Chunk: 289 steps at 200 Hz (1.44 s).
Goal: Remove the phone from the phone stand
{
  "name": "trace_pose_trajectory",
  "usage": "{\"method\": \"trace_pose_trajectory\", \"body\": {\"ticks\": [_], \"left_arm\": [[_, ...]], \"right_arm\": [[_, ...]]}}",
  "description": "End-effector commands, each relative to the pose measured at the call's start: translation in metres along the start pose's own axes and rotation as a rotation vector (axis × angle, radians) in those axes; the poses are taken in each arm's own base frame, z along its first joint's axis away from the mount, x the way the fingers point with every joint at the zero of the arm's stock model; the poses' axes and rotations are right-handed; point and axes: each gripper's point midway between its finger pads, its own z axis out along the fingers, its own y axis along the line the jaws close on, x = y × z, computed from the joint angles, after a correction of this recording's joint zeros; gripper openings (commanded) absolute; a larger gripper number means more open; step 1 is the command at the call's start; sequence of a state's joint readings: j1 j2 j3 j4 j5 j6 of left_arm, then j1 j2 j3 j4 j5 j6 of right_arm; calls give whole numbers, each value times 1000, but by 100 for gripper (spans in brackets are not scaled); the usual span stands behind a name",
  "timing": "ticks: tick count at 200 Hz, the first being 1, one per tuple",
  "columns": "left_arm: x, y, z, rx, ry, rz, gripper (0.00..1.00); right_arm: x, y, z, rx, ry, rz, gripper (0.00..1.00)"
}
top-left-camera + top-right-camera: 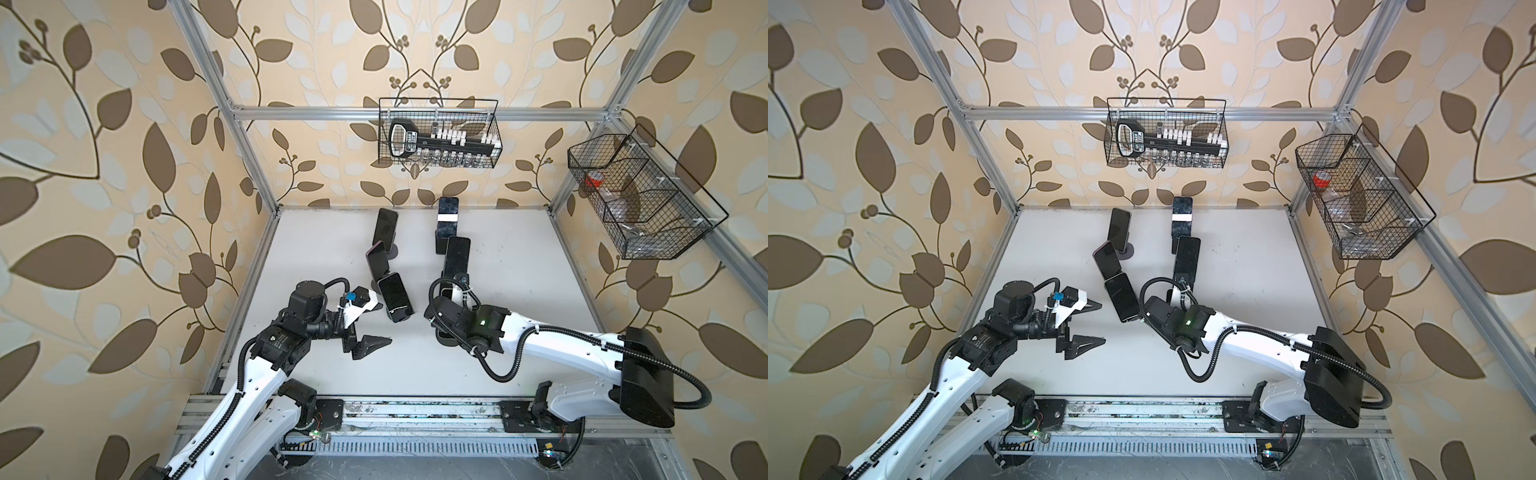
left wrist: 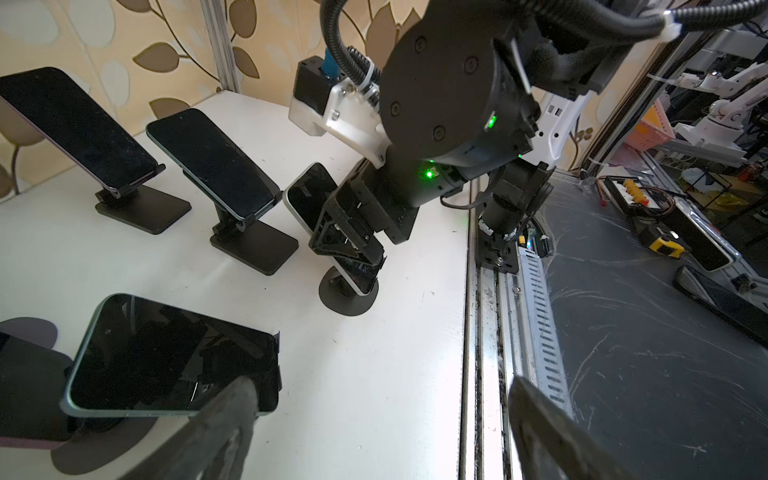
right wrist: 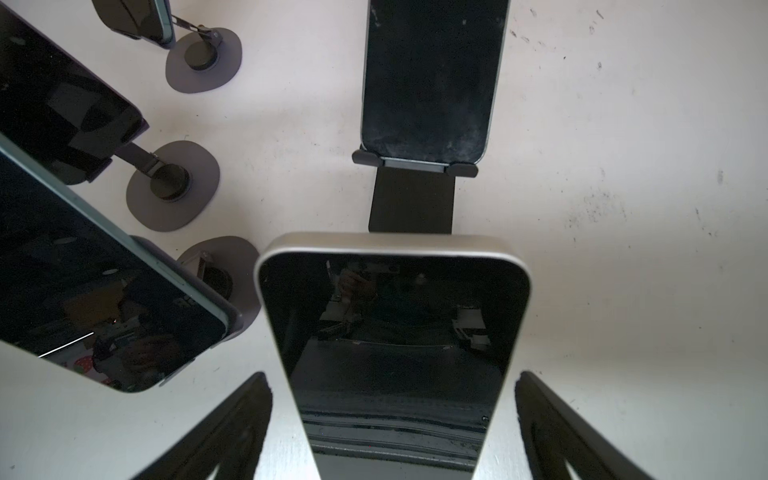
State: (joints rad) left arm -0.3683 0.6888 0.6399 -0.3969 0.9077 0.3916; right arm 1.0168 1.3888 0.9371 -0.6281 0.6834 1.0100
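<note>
Right gripper (image 3: 392, 376) straddles the silver-edged phone (image 3: 390, 307), its jaws spread with a narrow gap on either side. The phone leans on its round-based phone stand (image 2: 348, 302) near the front of the counter (image 1: 532, 270). Left gripper (image 1: 384, 324) hangs spread and empty beside a neighbouring phone (image 1: 395, 297).

left arm (image 1: 266, 374): stretched out low, wrist rolled on its side, sitting off to the left of the silver-edged phone (image 3: 390, 316)
left tool (image 1: 385, 323): fingers wide apart, tips aimed toward that phone
right arm (image 1: 561, 340): comes in from the phone's right, wrist tipped down over it
right tool (image 3: 392, 374): fingers spread either side of the phone's lower end, slim gaps on both sides
</note>
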Motion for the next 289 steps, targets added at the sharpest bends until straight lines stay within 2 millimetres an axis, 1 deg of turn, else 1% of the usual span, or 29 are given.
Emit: {"method": "trace_pose_trajectory", "body": {"ticks": [1,80,109,176,211,272,289], "left_arm": [[-11,-3,-1,11,-21,52,94],[-9,-4,1,18,-8,46,94],[-7,-3,2,14,1,40,94],[0,0,6,21,34,16,94],[1,0,7,23,37,15,94],[-2,-2,5,25,32,24,94],[-3,-4,5,27,27,30,94]], "right_arm": [[-1,-4,5,23,-17,-5,91],[1,-9,18,37,2,6,89],[3,-10,25,19,24,17,86],[2,-8,26,3,40,11,85],[3,-5,24,-15,56,14,88],[7,-22,20,100,95,68,96],[6,-20,19,108,106,68,96]]}}
